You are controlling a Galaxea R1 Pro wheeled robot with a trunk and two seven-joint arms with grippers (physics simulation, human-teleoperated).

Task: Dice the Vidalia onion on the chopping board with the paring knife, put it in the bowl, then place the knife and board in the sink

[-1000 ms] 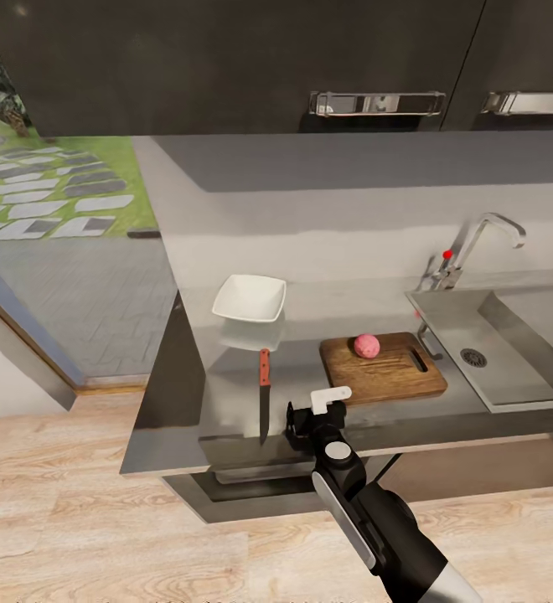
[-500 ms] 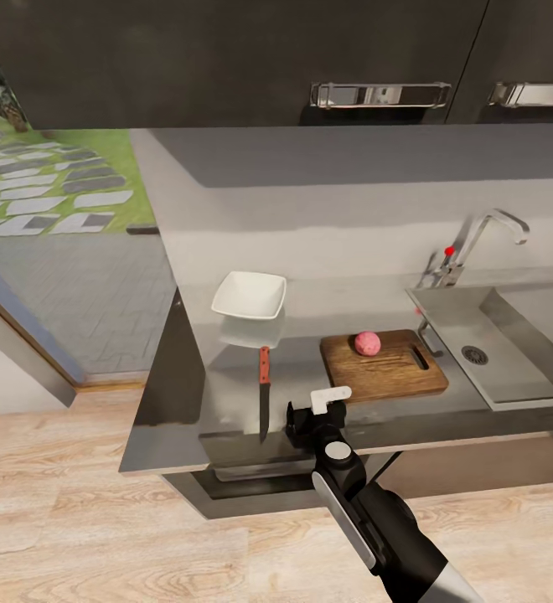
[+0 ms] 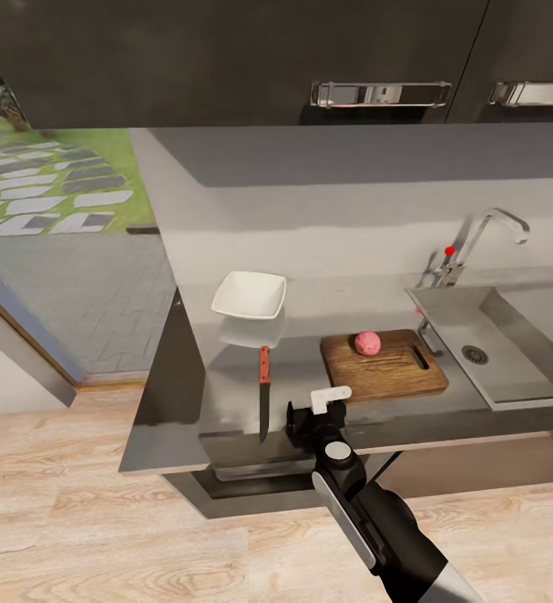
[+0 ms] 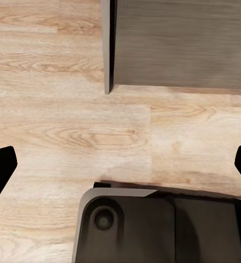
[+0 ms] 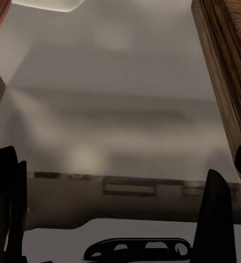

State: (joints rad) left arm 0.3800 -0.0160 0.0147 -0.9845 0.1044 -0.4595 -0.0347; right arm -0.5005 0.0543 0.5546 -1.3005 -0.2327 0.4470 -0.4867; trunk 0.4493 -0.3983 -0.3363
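The pinkish-red Vidalia onion (image 3: 367,343) rests on the dark brown chopping board (image 3: 384,367), which lies on the grey countertop (image 3: 226,402) just left of the sink (image 3: 511,356). Left of the board lies the paring knife (image 3: 264,389), its red handle pointing toward the white bowl (image 3: 250,296). My right gripper (image 3: 308,413) hovers open over the counter's front edge, between knife and board, holding nothing. In the right wrist view the right gripper (image 5: 112,164) stands open, with the board's edge (image 5: 230,66) to one side. My left gripper (image 4: 120,159) is open over the wooden floor.
The chrome tap (image 3: 478,239) with a red dot stands behind the sink. Dark wall cabinets (image 3: 310,59) with steel handles hang above the counter. Left of the counter, a doorway opens onto paving and grass (image 3: 50,184). My base (image 4: 153,224) stands on the wooden floor.
The head view shifted very slightly a second ago. The onion, board, knife, bowl and right arm have not moved.
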